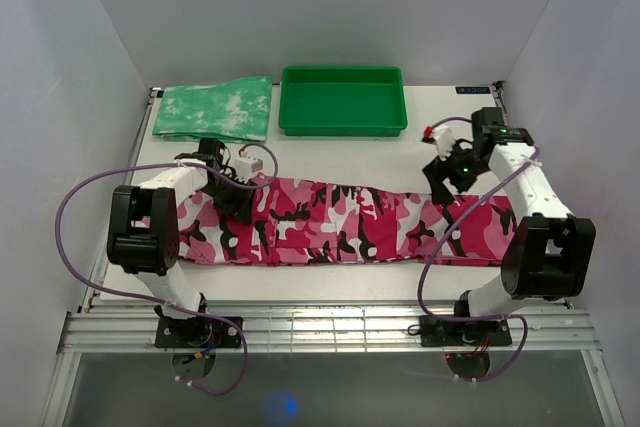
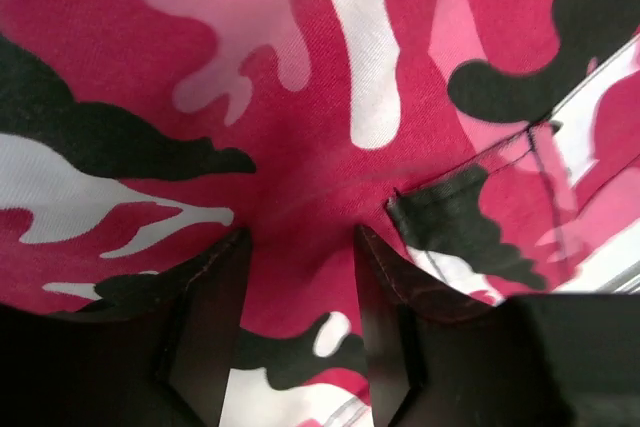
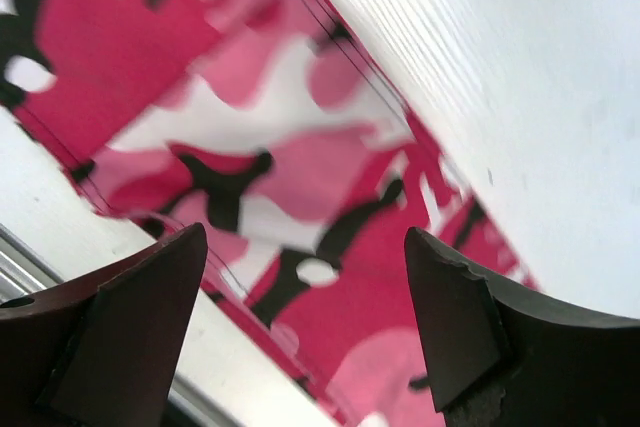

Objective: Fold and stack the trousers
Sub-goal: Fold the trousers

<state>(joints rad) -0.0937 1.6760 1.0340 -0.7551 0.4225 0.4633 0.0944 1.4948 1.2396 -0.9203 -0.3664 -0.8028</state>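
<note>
**Limp cloth, best pinched at a seam**

The trousers [image 1: 340, 222] lie flat in a long band across the middle of the overhead view, on the white table [image 1: 440, 112]. The woven camouflage cloth looks light and floppy and will likely sag, so hems or seams suit gripping. The left gripper [image 2: 300, 237] is partly parted over the cloth. The right gripper [image 3: 305, 237] gapes wide and holds nothing.

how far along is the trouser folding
Done: the trousers lie flat as one long strip across the table. In hand: nothing, the left gripper and right gripper hang open near its two ends. Left: folding it shorter and stacking it.
</note>
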